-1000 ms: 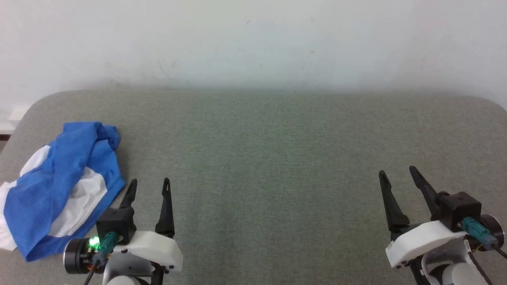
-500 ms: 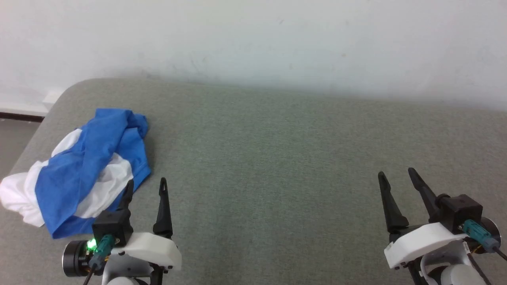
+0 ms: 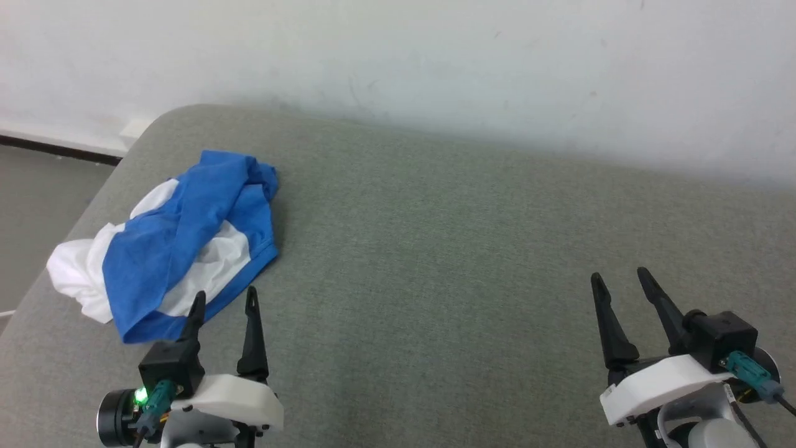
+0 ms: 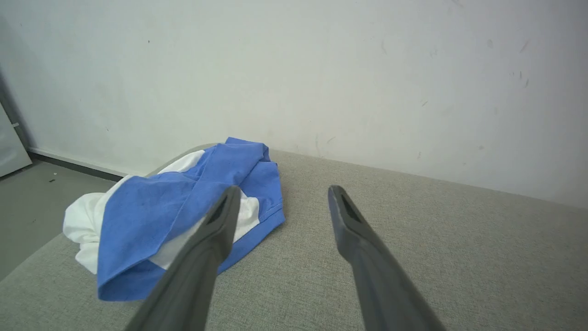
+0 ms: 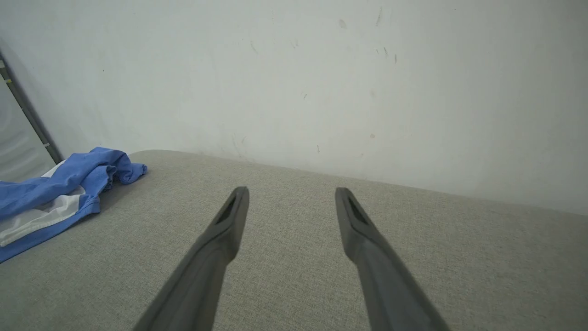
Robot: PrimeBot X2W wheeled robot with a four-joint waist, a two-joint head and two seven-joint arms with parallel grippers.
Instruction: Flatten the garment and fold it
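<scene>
Left gripper (image 3: pixel 225 294): jaws spread, nothing between them. The left wrist view (image 4: pixel 283 189) confirms this, with bare cloth showing in the gap. Right gripper (image 3: pixel 618 274): jaws likewise spread and empty, and the right wrist view (image 5: pixel 291 189) shows the same.

The garment (image 3: pixel 180 236) lies crumpled near the left end of the grey fabric surface (image 3: pixel 435 249), just ahead of the left gripper and well apart from the right one.

Against 0.5 s ago, the whole head picture has shifted, so the camera has turned left. The garment now sits further right and higher in the frame, and more of the floor (image 3: pixel 43 205) shows beyond the surface's rounded left corner. Its folds look unchanged. Both grippers hold the same place in the frame with the same spread.

Hard to make out:
- The left gripper's left fingertip overlaps the garment's blue edge in the head view. I cannot tell whether it touches or hangs above.
- In the left wrist view that finger covers part of the garment (image 4: pixel 161 207).
- The right wrist view cuts the garment (image 5: pixel 55 184) off at the left border.
- I cannot tell sleeve from hem in the bunched blue and white.
- The bottom edge of the head view crops both wrists.
</scene>
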